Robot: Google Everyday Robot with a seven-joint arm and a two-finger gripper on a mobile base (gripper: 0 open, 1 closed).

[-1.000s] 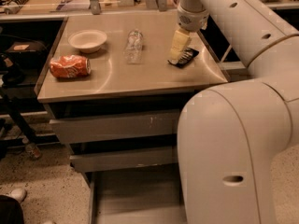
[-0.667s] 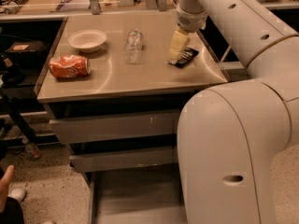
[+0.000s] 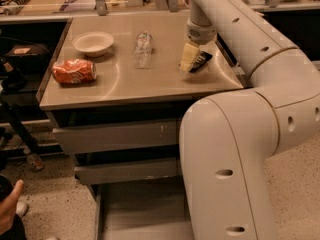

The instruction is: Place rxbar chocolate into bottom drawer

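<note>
The rxbar chocolate (image 3: 201, 61), a small black-wrapped bar, lies on the right part of the grey tabletop (image 3: 125, 81). My gripper (image 3: 191, 59) reaches down from the white arm and sits right on the bar's left end, at tabletop height. The bar's right end sticks out from under it. The bottom drawer (image 3: 137, 206) is pulled out below the two upper drawers, and its flat grey floor shows. My arm's large white body covers the drawer's right side.
A crushed orange can (image 3: 74, 71) lies at the table's left. A white bowl (image 3: 93, 43) stands behind it. A clear plastic bottle (image 3: 142, 49) lies in the middle. A person's hand (image 3: 10, 211) shows at the bottom left, on the floor side.
The gripper has moved down and a little sideways, and the bar stays in the same place on the table. A person's hand has come further into view at the bottom left.
</note>
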